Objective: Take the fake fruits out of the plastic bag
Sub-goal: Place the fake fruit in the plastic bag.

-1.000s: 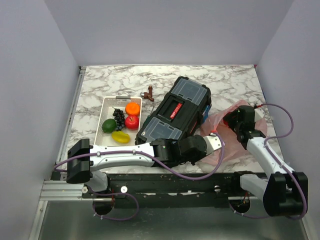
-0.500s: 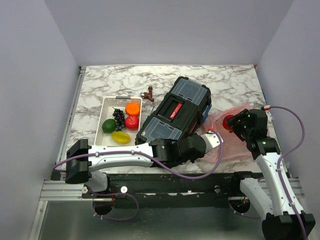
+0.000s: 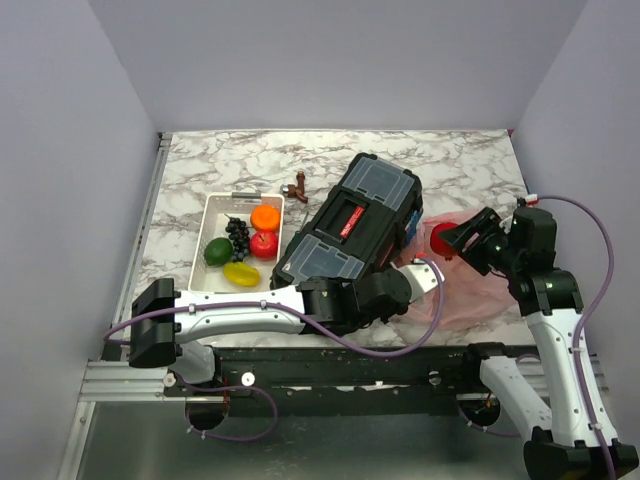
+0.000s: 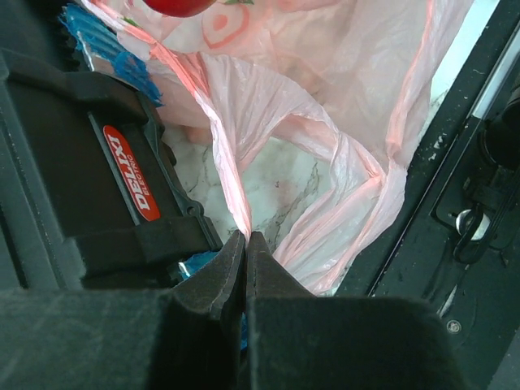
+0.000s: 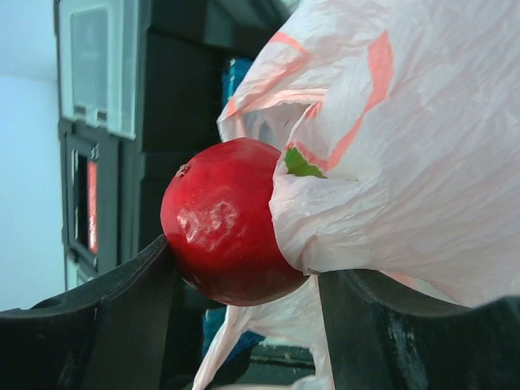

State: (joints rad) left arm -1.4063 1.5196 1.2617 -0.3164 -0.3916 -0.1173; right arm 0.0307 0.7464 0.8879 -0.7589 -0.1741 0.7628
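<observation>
Right fingers (image 3: 452, 240): spread around a glossy red fruit (image 3: 441, 238) and clamped on it from both sides, at right of centre in the overhead view, just beside the upper-left edge of the plastic bag (image 3: 478, 290). In the right wrist view, same red fruit (image 5: 219, 223) at centre frame, its right half draped by thin pink-white bag film (image 5: 390, 162), with a green leaf showing at the film's edge.

Left fingers (image 4: 246, 244): pressed together, pinching a narrow fold of the plastic bag (image 4: 325, 122) at lower centre of the left wrist view, with marbled table showing through the bag's loop above. Seen from overhead, near the bag's lower-left corner, close against the black toolbox (image 3: 350, 235).

Bag itself: crumpled on the table (image 3: 240, 160) at right, touching the toolbox's right end.

Left of the toolbox, inside the white tray (image 3: 212, 205): orange (image 3: 265, 217), red apple (image 3: 264, 244), green fruit (image 3: 218, 251), yellow fruit (image 3: 241, 273), grape bunch (image 3: 238, 232).

Above the tray's upper-right corner, on bare table: small brown-red figure (image 3: 297, 187).
</observation>
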